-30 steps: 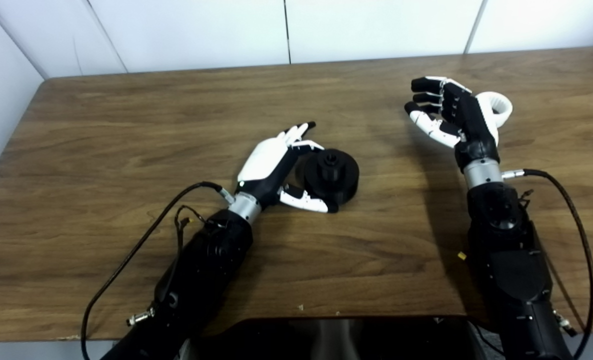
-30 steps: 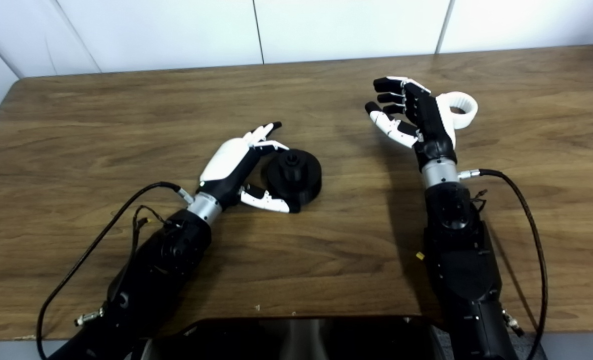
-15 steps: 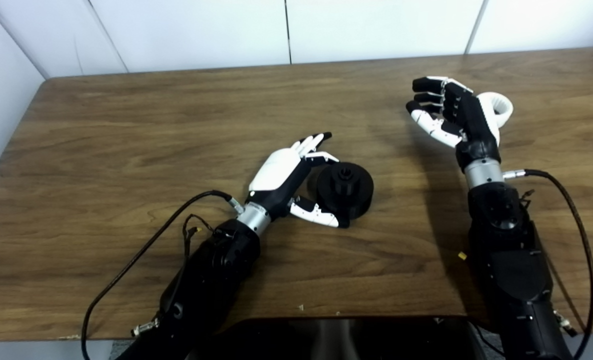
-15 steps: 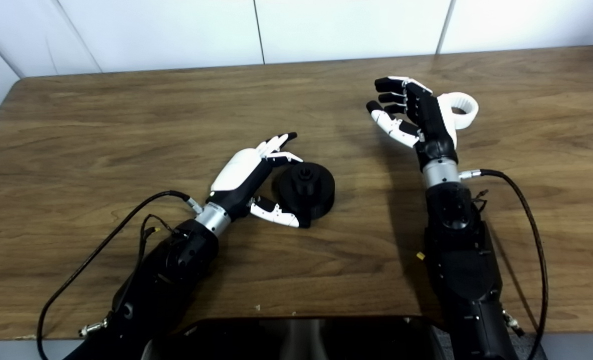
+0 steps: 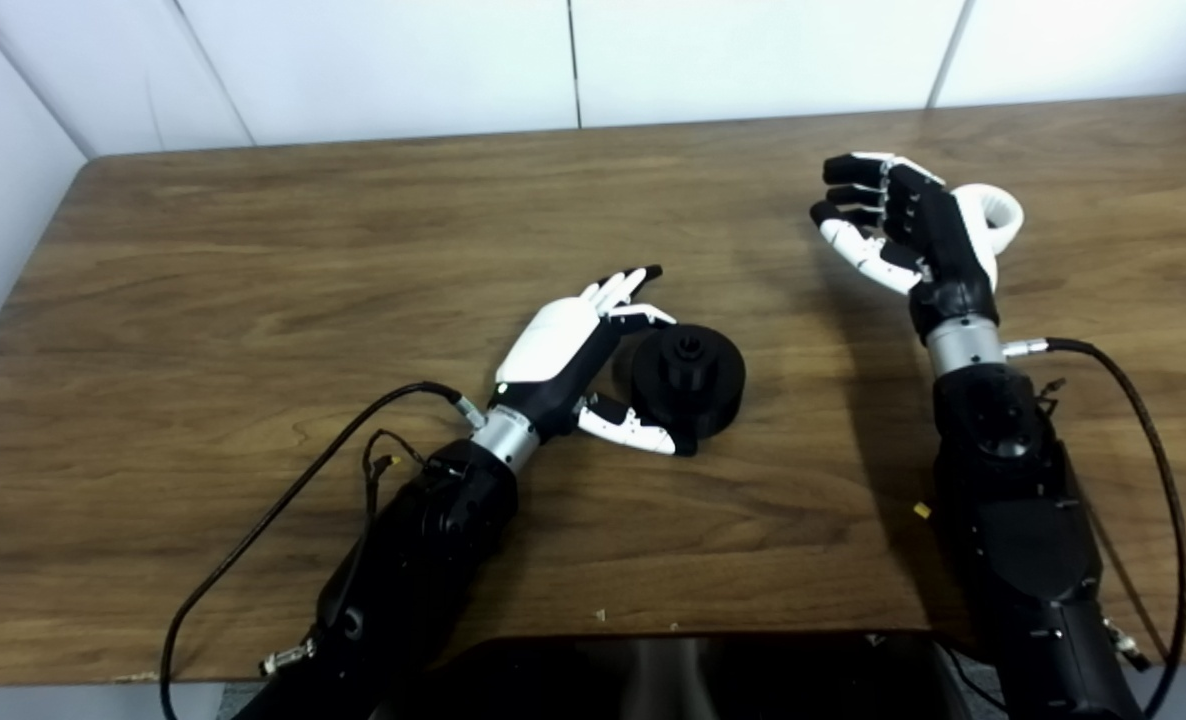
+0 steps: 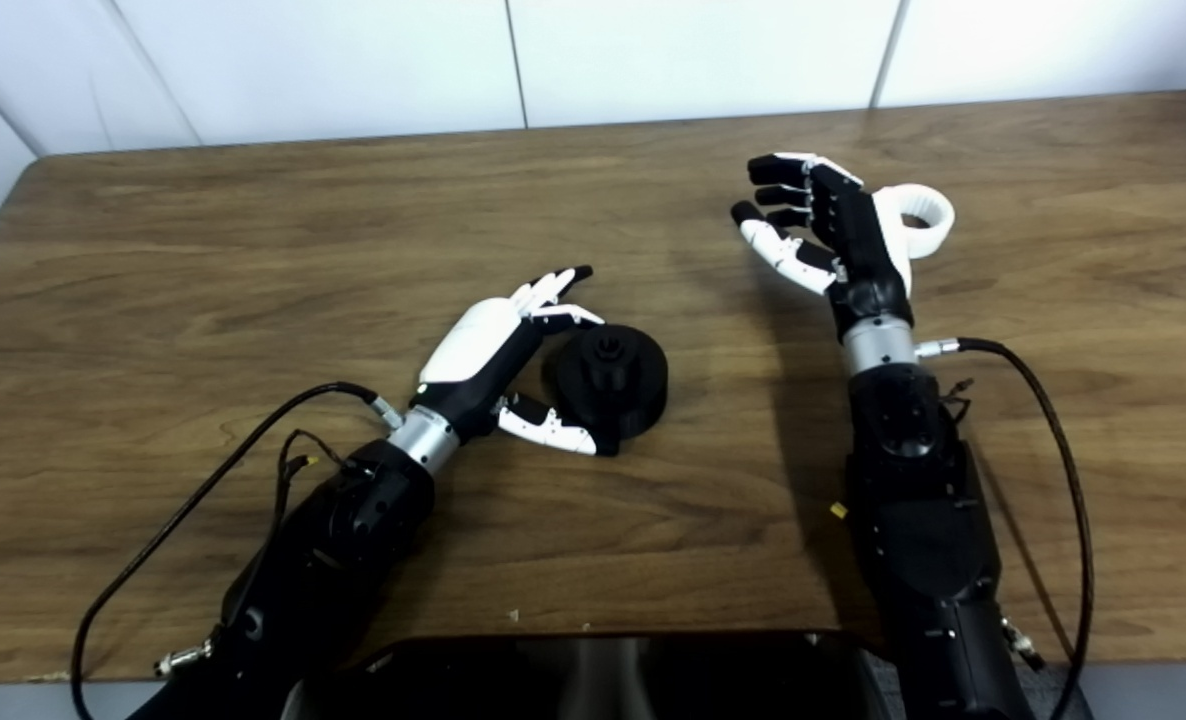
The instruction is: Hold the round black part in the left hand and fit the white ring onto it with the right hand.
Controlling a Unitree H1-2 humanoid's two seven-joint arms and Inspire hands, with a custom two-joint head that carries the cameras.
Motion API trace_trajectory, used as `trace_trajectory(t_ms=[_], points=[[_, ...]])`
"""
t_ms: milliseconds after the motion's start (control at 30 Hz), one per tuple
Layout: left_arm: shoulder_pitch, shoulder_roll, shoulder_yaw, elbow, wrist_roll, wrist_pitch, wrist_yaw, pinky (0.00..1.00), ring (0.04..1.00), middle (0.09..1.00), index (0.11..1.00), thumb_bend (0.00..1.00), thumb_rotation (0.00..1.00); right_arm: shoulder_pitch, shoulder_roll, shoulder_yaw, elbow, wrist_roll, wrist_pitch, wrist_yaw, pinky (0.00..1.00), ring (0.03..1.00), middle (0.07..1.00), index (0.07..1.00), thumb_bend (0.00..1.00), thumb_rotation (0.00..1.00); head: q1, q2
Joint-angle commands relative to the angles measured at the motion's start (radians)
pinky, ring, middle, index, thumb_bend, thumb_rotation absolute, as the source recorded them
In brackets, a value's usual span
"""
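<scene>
The round black part (image 5: 689, 375), a disc with a small hub on top, lies on the wooden table (image 5: 253, 260) near the middle. My left hand (image 5: 578, 350) is open right beside it, fingers stretched past its far side and thumb along its near edge, cupping it without closing. The white ring (image 5: 998, 215) lies on the table at the right, partly hidden behind my right hand (image 5: 898, 235). That hand is raised to the left of the ring, fingers curled but apart, with nothing in it.
Black cables loop from both forearms over the table. A dark glossy panel (image 5: 673, 675) sits at the near edge. White wall panels stand behind the far edge. Small crumbs (image 5: 921, 511) lie near the right forearm.
My left hand and the black part slid right and slightly nearer together over the first half second, then held still. The right hand and ring stayed where they were.
</scene>
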Motion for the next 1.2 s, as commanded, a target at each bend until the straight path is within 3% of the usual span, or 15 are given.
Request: trace_trajectory(t_ms=[0, 133, 267, 467, 733, 867, 967, 1167], points=[[0.016, 0.038, -0.001, 0.002, 0.034, -0.016, -0.018, 1.0, 1.0, 1.0, 0.644, 1.0, 0.35, -0.035, 0.014, 0.01, -0.04, -0.016, -0.02, -0.013, 0.65, 0.716, 0.719, 0.67, 0.5, 0.23, -0.055, -0.011], [0.022, 0.06, 0.013, 0.002, 0.028, -0.044, -0.015, 1.0, 1.0, 1.0, 0.643, 1.0, 0.37, -0.034, 0.033, 0.026, -0.022, -0.026, -0.041, -0.025, 0.64, 0.721, 0.722, 0.675, 0.5, 0.23, -0.137, -0.029], [0.026, 0.072, 0.026, 0.007, 0.016, -0.072, -0.016, 1.0, 1.0, 1.0, 0.64, 1.0, 0.37, -0.039, 0.041, 0.042, -0.013, -0.066, -0.046, -0.04, 0.63, 0.721, 0.714, 0.667, 0.5, 0.23, -0.176, -0.04], [0.027, 0.073, 0.04, 0.017, 0.007, -0.09, -0.027, 1.0, 1.0, 1.0, 0.641, 1.0, 0.36, -0.042, 0.04, 0.051, -0.011, -0.095, -0.038, -0.05, 0.62, 0.719, 0.72, 0.669, 0.5, 0.26, -0.18, -0.045], [0.028, 0.073, 0.046, 0.009, 0.016, -0.088, -0.037, 1.0, 1.0, 1.0, 0.642, 1.0, 0.38, -0.046, 0.03, 0.054, -0.012, -0.1, -0.055, -0.048, 0.6, 0.703, 0.719, 0.672, 0.49, 0.22, -0.184, -0.05], [0.029, 0.071, 0.05, 0.01, 0.019, -0.097, -0.036, 1.0, 1.0, 1.0, 0.641, 1.0, 0.38, -0.066, -0.02, 0.077, -0.019, -0.198, -0.059, -0.065, 0.59, 0.672, 0.72, 0.669, 0.49, 0.25, -0.189, -0.05], [0.028, 0.069, 0.053, 0.016, 0.016, -0.106, -0.033, 1.0, 1.0, 1.0, 0.639, 1.0, 0.38, -0.092, -0.08, 0.102, -0.026, -0.312, -0.06, -0.086, 0.63, 0.702, 0.719, 0.677, 0.5, 0.23, -0.193, -0.058], [0.036, 0.06, 0.06, 0.023, 0.008, -0.098, -0.04, 1.0, 1.0, 1.0, 0.644, 1.0, 0.37, -0.143, -0.217, 0.151, -0.054, -0.524, 0.042, -0.027, 0.65, 0.773, 0.785, 0.716, 0.53, 0.32, -0.196, -0.066]])
